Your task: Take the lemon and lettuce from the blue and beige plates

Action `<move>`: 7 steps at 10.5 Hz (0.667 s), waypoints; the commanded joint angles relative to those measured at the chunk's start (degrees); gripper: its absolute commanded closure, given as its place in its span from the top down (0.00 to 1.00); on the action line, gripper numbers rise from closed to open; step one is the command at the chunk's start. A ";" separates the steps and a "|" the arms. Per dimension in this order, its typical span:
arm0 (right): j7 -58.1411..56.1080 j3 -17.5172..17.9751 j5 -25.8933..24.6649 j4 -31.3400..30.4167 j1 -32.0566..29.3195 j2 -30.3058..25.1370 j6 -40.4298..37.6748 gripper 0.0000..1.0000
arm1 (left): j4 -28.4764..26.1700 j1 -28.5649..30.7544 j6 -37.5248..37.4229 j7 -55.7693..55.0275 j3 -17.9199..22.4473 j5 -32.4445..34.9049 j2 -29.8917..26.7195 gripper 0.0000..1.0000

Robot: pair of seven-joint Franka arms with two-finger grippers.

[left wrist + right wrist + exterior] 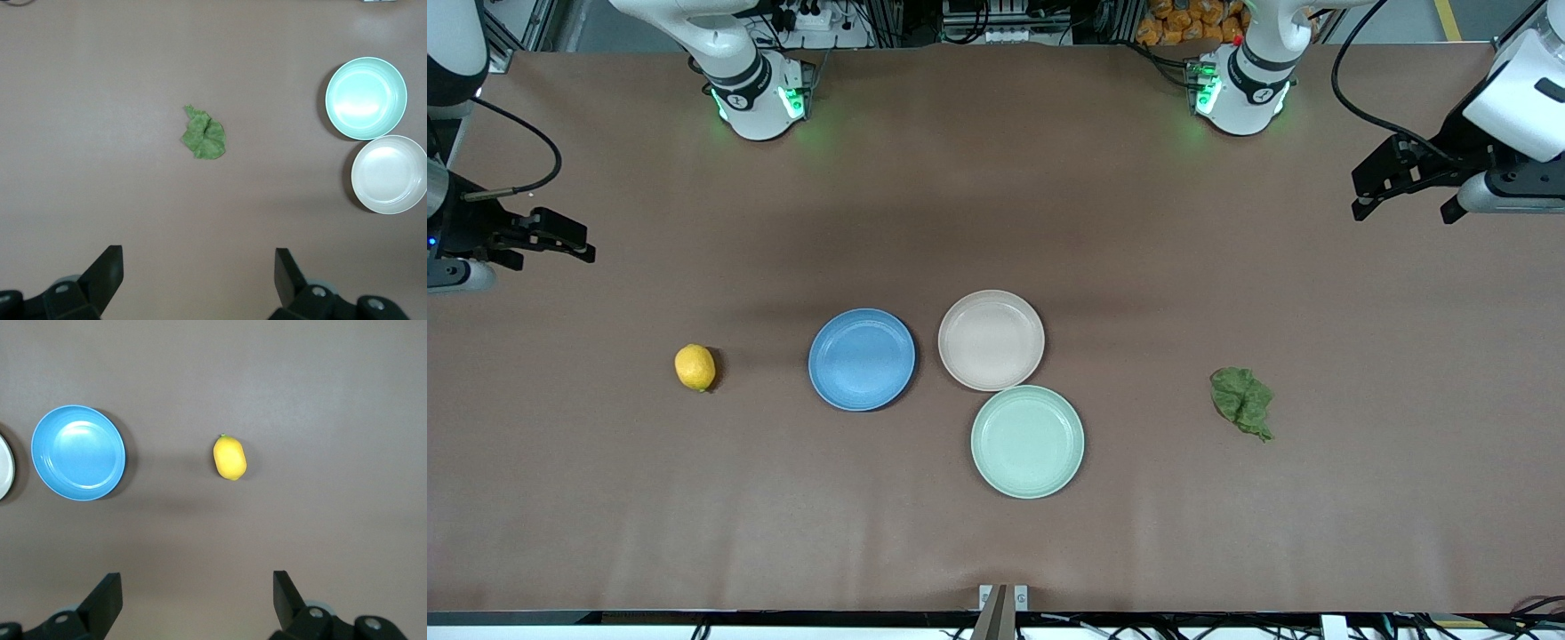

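Note:
A yellow lemon lies on the bare table beside the empty blue plate, toward the right arm's end; it also shows in the right wrist view with the blue plate. A green lettuce leaf lies on the table toward the left arm's end, apart from the empty beige plate; the left wrist view shows the lettuce and the beige plate. My right gripper is open and empty, up in the air. My left gripper is open and empty, up in the air.
An empty pale green plate lies next to the beige plate, nearer to the front camera; it also shows in the left wrist view. The table is covered with a brown cloth.

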 commanded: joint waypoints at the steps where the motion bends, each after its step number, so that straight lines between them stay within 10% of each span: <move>1: 0.89 0.90 0.52 1.81 -1.05 -0.93 -1.81 1.00 | 0.69 0.20 -1.18 0.58 0.14 -0.88 -0.35 1.00; 7: 9.07 0.90 0.00 6.20 -0.53 1.00 -1.29 1.00 | 0.60 0.20 -1.27 1.11 -0.21 -0.79 -0.70 1.00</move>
